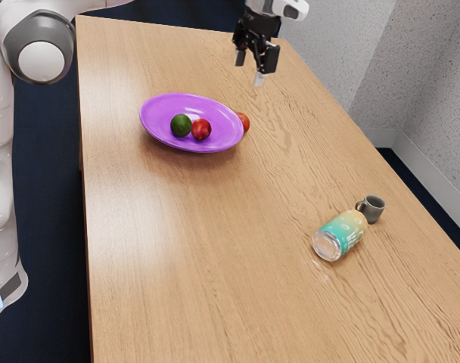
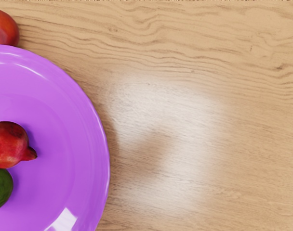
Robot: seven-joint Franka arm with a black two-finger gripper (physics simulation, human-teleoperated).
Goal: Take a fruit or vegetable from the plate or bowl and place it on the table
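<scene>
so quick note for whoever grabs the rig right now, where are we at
End effector: open, empty, raised over the table beside the purple plate.
On the plate: red fruit and green fruit, next to each other.
On the table by the rim: orange-red fruit; can't tell whether the arm put it there.
Done: nothing I can confirm.
Left: unless that one counts, pick either plate fruit and set it on the table.

so a teal and yellow can [image 1: 340,235] is lying on its side, silvery end facing the exterior view's camera, and a grey mug [image 1: 374,209] is sitting just beside it. not really seeing if they're touching tbh. speckled grey walls [image 1: 434,98] are meeting in a corner, with a pale baseboard [image 1: 430,174] running along them and dark blue floor [image 1: 48,189] showing below.
</scene>
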